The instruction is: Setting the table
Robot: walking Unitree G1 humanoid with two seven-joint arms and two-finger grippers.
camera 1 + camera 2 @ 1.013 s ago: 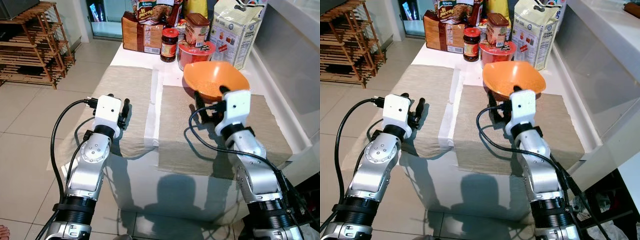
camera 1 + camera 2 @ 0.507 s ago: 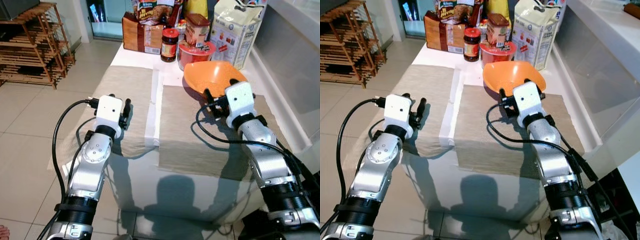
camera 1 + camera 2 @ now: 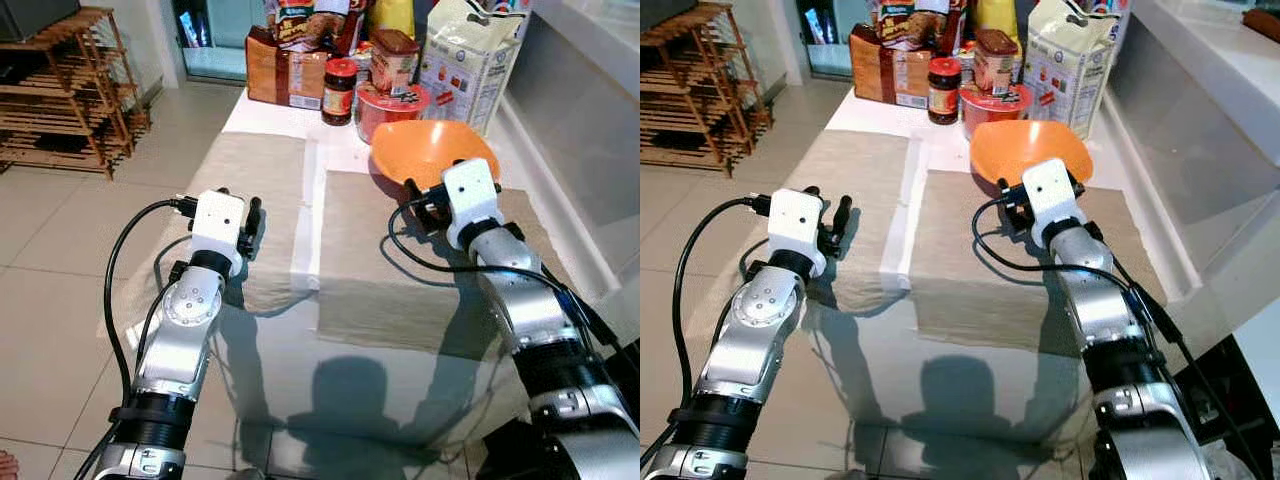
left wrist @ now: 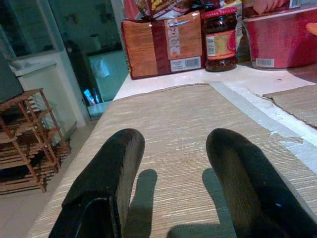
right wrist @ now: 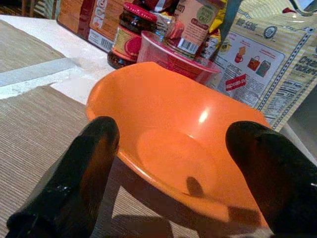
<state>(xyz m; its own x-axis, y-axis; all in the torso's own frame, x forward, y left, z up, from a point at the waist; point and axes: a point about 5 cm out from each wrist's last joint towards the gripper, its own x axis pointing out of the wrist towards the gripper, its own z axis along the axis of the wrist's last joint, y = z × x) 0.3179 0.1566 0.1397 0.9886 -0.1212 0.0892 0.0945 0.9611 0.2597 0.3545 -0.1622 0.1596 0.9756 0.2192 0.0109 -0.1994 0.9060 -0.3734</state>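
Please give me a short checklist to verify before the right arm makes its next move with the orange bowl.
1. Right tool open: ok, its fingers are wide apart with the orange bowl ahead between them.
2. Bowl empty: ok, nothing lies inside.
3. Bowl released: ok, the fingers do not touch it.
4. Bowl fully on the right placemat: cannot tell; it sits at the mat's far edge, close to the red tub.
5. Bowl level: cannot tell, it looks tilted in the wrist view.
6. Left tool out of the way: ok, open and hovering over the left placemat.
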